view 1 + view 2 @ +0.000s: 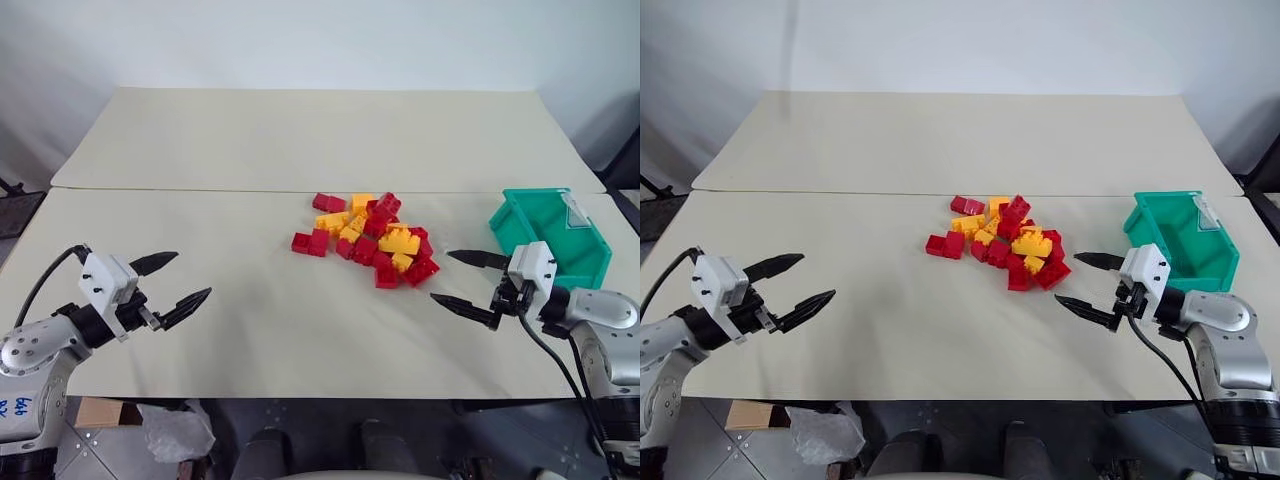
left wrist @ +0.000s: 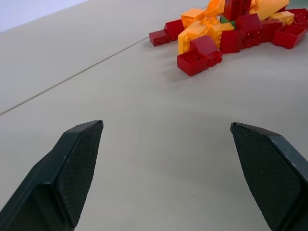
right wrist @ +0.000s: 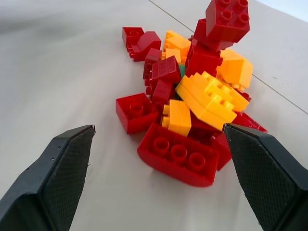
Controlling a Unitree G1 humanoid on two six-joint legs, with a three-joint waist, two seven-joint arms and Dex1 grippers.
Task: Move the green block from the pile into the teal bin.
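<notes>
The pile (image 1: 370,240) of red and yellow bricks lies mid-table. The green block is almost buried in it: a green sliver (image 3: 181,70) peeks out between a red and a yellow brick, and again between bricks (image 2: 225,20) in the left wrist view. The teal bin (image 1: 507,220) stands right of the pile, near the table's right edge. My right gripper (image 1: 440,276) hovers open just right of the pile, in front of the bin, pointing at the bricks with nothing between its fingers. Far left of the pile, my left gripper (image 1: 194,274) is open and empty too.
The table (image 1: 300,140) top is a smooth beige board, with a seam running across behind the pile. A stack of red bricks (image 3: 219,29) stands tallest in the heap. A plastic bag (image 1: 175,430) lies on the floor under the front left edge.
</notes>
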